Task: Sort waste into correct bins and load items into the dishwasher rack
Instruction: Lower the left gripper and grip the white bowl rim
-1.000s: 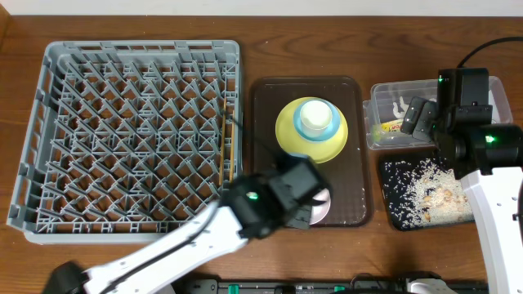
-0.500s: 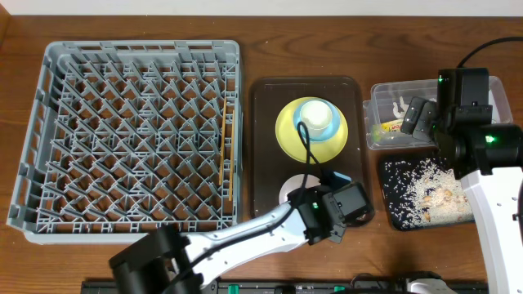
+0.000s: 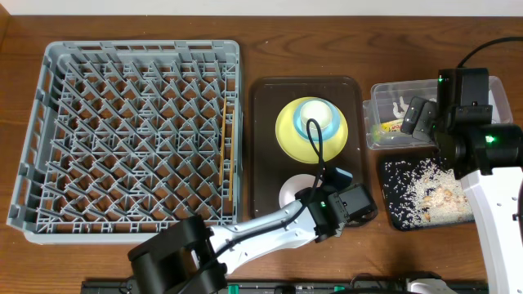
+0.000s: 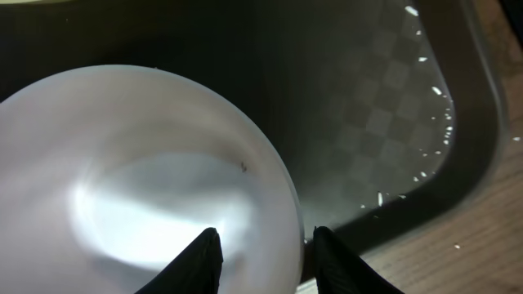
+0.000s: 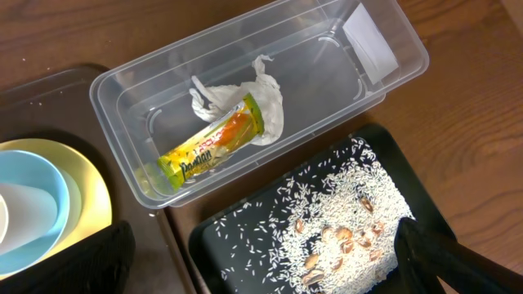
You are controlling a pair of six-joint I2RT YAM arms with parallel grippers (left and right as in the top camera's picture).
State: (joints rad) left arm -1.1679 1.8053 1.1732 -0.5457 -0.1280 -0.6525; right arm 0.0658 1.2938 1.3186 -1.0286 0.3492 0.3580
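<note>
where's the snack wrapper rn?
On the robot's right, seen from the right wrist: the snack wrapper lies inside the clear tub, touching the crumpled tissue, with the black tray alongside the tub.

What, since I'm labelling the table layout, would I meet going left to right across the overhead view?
dishwasher rack → brown serving tray → clear tub. The black tray spans the same stretch as the tub, nearer the camera's bottom edge, so it gets no separate place.
</note>
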